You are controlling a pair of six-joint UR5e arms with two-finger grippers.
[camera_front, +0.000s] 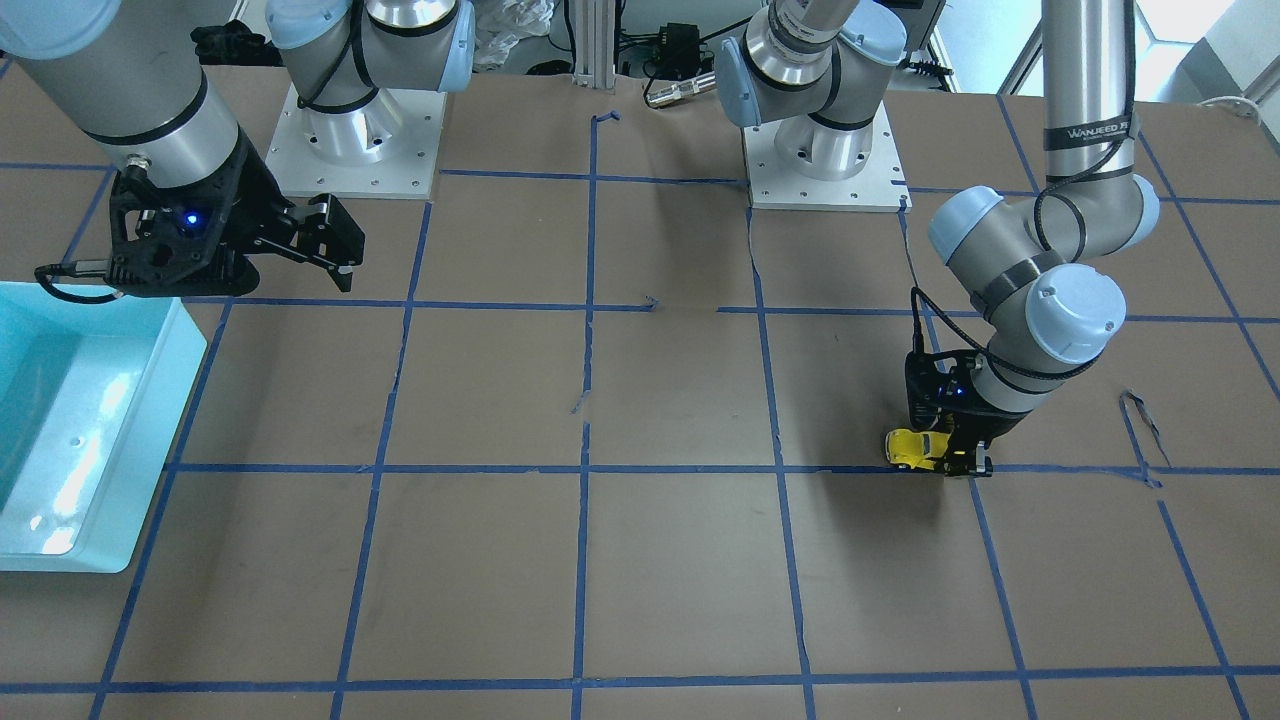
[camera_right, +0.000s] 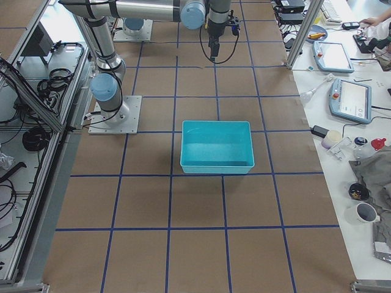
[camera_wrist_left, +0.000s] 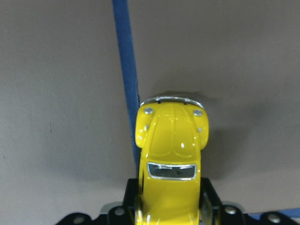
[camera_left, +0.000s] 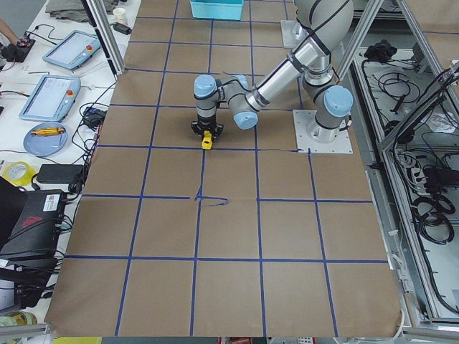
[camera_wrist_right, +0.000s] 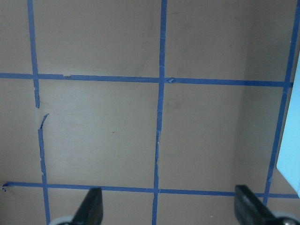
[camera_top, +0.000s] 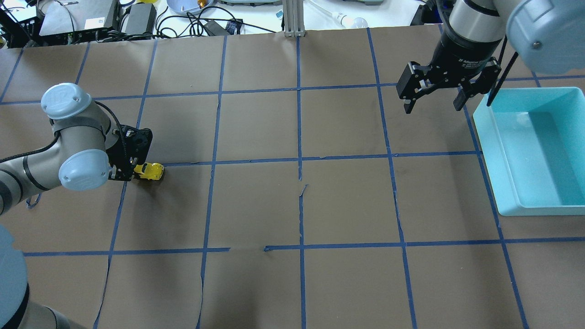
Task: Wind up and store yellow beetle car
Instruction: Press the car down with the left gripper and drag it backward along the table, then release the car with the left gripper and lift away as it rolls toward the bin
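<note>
The yellow beetle car (camera_top: 151,171) sits on the brown table at the robot's left, on a blue tape line. My left gripper (camera_top: 132,170) is down at the table with its fingers closed on the car's rear half. The car's nose sticks out ahead in the left wrist view (camera_wrist_left: 171,140). It also shows in the front view (camera_front: 918,447) and the left side view (camera_left: 206,139). My right gripper (camera_top: 434,101) hangs open and empty above the table beside the teal bin (camera_top: 576,98); its fingertips (camera_wrist_right: 91,206) stand wide apart in the right wrist view.
The teal bin (camera_front: 150,330) stands at the table's right end, seen from above in the right side view (camera_right: 217,170). Blue tape lines divide the brown paper cover into squares. Both arm bases (camera_front: 350,140) stand at the robot's edge. Cables and gear lie beyond the far edge.
</note>
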